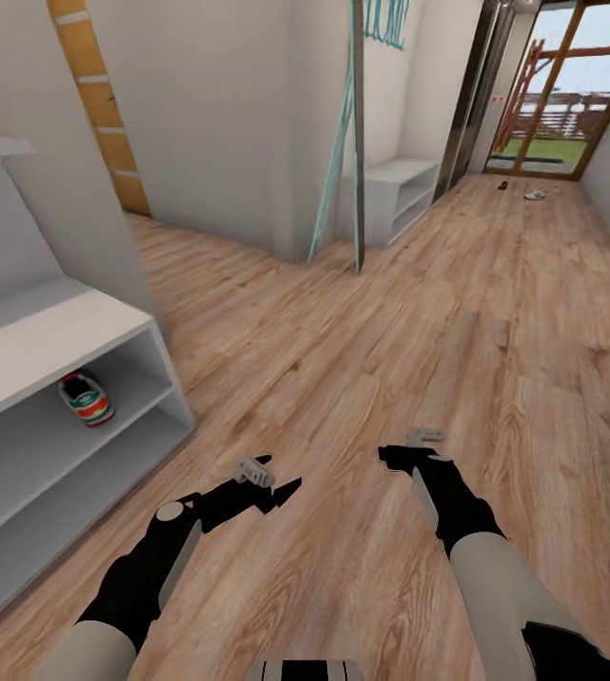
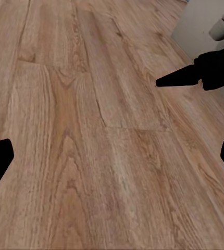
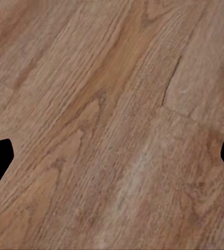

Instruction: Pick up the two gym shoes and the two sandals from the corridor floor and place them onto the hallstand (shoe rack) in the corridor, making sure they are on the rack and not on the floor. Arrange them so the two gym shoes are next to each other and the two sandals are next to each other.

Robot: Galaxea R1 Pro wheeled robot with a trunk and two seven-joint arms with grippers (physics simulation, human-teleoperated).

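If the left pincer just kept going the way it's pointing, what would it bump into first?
Most likely the wooden floor: the left pincer is open and empty, angled down at bare planks, with nothing between. Depth is hard to judge.

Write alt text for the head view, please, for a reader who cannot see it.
Both grippers, left and right, hang open and empty over the corridor floor. One gym shoe sits in the hallstand at left; small items lie far down the corridor.

Far shoes point(image 1: 534, 194) tiny; hallstand point(image 1: 21, 350) cropped
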